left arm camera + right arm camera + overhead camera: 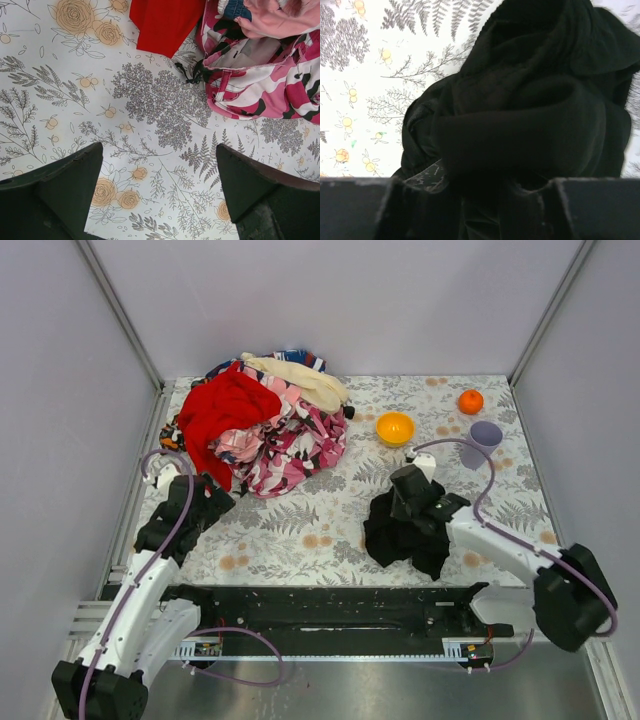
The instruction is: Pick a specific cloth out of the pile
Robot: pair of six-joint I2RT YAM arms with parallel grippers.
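Note:
The black cloth (402, 535) lies bunched at the centre right of the floral table, apart from the pile (270, 425) of red, cream and pink-patterned fabrics at the back left. My right gripper (412, 498) sits on top of the black cloth. In the right wrist view the cloth (530, 100) fills the space between the fingers, and the scratched fingers show along the bottom edge; the jaws look shut on it. My left gripper (205, 495) is open and empty (157, 190) above bare table, just short of the pile's red cloth (165, 22) and pink-and-white cloth (260, 85).
An orange bowl (395, 427), a small orange fruit (470, 400) and a lavender cup (484, 440) stand at the back right. White walls close in the table on three sides. A black rail (330, 605) runs along the near edge.

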